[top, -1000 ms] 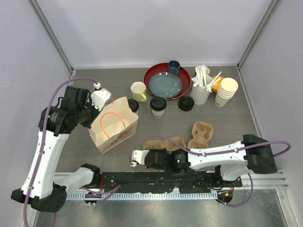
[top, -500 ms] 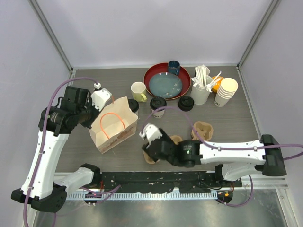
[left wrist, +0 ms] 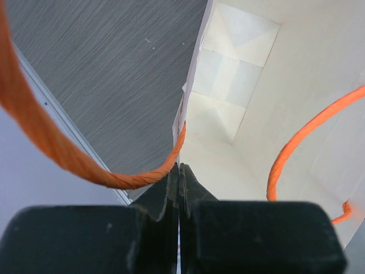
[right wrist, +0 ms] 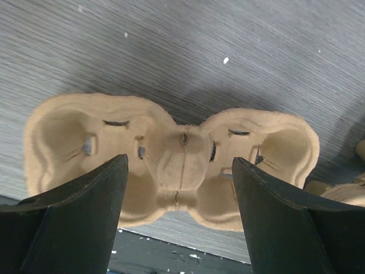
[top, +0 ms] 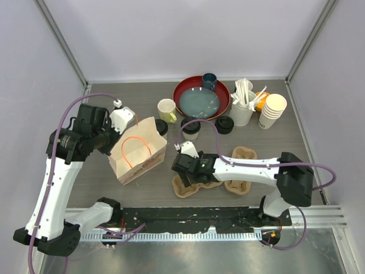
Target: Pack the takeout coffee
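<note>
Fibrous pulp carrier (right wrist: 171,154), two round wells, under spread right hand (right wrist: 179,168); left hand (left wrist: 178,174) pinches smooth paper bag (left wrist: 251,85) rim, pinch clear only wrist-side.

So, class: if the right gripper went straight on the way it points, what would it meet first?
Likely the cardboard cup carrier, at its middle between two wells; the right gripper hangs open over it.
</note>
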Robot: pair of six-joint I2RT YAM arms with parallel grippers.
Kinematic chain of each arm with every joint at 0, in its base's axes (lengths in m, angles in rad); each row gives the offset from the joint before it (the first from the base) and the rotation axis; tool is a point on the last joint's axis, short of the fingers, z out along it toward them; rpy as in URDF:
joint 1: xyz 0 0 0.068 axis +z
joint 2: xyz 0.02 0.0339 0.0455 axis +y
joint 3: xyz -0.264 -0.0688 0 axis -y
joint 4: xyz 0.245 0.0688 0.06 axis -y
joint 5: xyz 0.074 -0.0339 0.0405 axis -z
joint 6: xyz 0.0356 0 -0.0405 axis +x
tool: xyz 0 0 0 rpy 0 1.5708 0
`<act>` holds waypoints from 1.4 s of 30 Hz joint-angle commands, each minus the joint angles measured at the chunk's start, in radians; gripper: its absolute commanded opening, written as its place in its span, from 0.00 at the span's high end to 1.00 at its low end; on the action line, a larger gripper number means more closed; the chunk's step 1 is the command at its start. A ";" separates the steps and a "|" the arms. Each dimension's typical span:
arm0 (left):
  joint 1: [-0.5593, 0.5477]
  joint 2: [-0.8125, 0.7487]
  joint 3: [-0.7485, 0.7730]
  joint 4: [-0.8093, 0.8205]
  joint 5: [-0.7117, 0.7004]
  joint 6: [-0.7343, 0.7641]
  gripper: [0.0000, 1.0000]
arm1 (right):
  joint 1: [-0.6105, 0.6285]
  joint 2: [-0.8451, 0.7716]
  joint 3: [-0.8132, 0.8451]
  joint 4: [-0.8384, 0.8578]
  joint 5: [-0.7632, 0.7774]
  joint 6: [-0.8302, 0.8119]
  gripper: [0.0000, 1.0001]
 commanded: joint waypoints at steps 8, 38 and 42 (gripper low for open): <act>0.005 -0.019 0.029 -0.149 0.090 -0.021 1.00 | -0.080 0.083 -0.042 0.092 -0.115 -0.048 0.31; 0.005 0.032 0.067 -0.162 0.389 -0.069 1.00 | -0.091 -0.413 0.272 -0.394 0.089 0.013 0.60; 0.005 0.049 0.060 -0.168 0.441 -0.075 1.00 | -0.091 -0.390 0.531 -0.479 0.116 -0.023 0.61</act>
